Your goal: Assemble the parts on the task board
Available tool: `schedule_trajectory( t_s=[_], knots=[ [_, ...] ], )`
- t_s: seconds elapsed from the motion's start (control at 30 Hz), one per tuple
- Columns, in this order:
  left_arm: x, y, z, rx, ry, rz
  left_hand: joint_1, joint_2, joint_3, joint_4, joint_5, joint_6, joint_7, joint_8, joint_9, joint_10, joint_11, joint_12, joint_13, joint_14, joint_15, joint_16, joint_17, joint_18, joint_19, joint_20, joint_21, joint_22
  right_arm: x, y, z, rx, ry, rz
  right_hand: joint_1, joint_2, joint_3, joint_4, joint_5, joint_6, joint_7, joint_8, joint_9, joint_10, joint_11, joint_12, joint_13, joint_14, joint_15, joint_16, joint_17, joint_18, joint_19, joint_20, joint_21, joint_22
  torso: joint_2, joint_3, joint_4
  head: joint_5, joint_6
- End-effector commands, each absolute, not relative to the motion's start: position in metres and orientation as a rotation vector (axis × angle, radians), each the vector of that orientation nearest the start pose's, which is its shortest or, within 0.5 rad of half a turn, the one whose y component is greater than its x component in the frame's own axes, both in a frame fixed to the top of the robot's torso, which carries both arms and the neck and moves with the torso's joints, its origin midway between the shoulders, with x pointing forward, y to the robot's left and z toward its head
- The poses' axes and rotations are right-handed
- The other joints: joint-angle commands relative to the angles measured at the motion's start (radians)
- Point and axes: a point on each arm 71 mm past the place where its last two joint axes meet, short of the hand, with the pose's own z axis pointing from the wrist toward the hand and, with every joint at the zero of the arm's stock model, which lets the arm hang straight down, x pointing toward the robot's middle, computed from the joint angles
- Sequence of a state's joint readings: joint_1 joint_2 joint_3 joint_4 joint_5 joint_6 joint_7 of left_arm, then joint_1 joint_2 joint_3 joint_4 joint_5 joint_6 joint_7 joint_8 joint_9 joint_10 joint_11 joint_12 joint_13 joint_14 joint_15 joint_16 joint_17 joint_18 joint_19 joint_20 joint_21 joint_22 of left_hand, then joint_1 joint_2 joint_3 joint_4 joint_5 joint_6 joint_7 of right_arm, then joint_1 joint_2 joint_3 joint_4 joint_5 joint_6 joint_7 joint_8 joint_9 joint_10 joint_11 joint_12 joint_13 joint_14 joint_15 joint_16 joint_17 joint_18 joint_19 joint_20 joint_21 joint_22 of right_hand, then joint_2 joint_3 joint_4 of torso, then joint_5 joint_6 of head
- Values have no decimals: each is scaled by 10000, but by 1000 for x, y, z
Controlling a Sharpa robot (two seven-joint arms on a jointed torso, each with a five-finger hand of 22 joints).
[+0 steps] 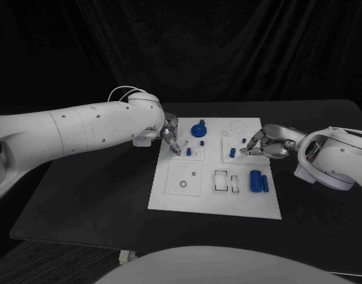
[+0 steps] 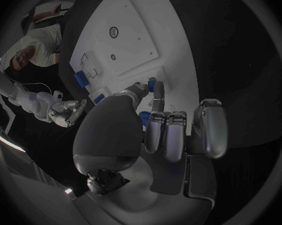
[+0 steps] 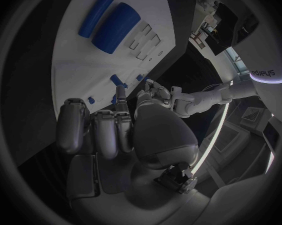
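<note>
Reaching over the task board [image 1: 168, 201] from opposite sides, the left hand [image 1: 171, 135] pinches what looks like a small blue peg [image 2: 151, 85] at its fingertips, though the view is dim, while the right hand [image 1: 262, 142] has its fingers curled beside another blue peg [image 1: 232, 152]. Beyond the left hand sits a rounded blue knob [image 1: 199, 128]; nearer the robot than the right hand lie two blue cylinders [image 1: 258, 181] on the board, which rests on the black counter [image 1: 87, 201].

White task board [image 1: 217, 195] w/ blue parts [image 1: 255, 180], black table [image 1: 96, 201], silver hands, white arms.
</note>
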State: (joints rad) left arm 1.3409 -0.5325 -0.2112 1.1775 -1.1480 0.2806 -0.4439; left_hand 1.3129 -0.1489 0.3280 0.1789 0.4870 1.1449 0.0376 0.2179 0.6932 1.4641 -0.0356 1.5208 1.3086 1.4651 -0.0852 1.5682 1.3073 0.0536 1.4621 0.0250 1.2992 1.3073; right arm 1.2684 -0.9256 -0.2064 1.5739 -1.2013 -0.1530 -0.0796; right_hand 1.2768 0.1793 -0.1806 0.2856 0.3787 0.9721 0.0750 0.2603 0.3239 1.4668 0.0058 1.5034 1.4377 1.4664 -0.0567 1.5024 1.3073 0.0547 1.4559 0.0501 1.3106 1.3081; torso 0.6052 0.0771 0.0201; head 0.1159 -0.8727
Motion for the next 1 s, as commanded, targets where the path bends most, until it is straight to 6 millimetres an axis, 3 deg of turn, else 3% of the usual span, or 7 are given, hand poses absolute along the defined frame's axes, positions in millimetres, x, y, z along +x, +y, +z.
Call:
schedule_trajectory(
  t_s=[0.03, 0.4, 1.0],
  knots=[
    [534, 158, -229, 1485, 24126, -2696, 11, 130, 1397, -1345, -53, -52, 2, 37, -10, 763, -24, -63, 2235, 1057, -25, 26, 2635, 41, -21, -17, -60, 1865, 458, -227, -223, -375, 19992, 7006, 173, 45, -13, -68, 37, 49, 21, -66, -16, 230, -62, -46, -246, 655, -57, -40, 1155, 86, -86, -12, -75, 1783, 2, -1, -3, -7, 1],
    [538, 149, -227, 1612, 23928, -3166, 19, 219, 1422, -1382, -339, -172, 38, 34, 68, 730, 11, -116, 2201, 1057, 8, 26, 2635, 49, -56, 14, -109, 1855, 458, -226, -222, -385, 19959, 7044, 173, 45, -13, -68, 37, 49, 21, -66, -16, 230, -62, -46, -246, 655, -57, -40, 1155, 86, -86, -12, -75, 1783, 1, -1, -3, -17, 1],
    [542, 143, -228, 1619, 23919, -3058, 34, 258, 1426, -1398, -448, -233, 55, 25, 93, 719, 26, -131, 2192, 1057, 20, 26, 2635, 48, -59, 25, -107, 1857, 458, -225, -222, -403, 19954, 7070, 196, 41, -12, -67, 33, 54, 24, -65, -17, 212, -60, -61, -276, 636, -56, -73, 1092, 97, -110, -11, -125, 1768, 2, 0, -4, -35, 1]
  ],
)
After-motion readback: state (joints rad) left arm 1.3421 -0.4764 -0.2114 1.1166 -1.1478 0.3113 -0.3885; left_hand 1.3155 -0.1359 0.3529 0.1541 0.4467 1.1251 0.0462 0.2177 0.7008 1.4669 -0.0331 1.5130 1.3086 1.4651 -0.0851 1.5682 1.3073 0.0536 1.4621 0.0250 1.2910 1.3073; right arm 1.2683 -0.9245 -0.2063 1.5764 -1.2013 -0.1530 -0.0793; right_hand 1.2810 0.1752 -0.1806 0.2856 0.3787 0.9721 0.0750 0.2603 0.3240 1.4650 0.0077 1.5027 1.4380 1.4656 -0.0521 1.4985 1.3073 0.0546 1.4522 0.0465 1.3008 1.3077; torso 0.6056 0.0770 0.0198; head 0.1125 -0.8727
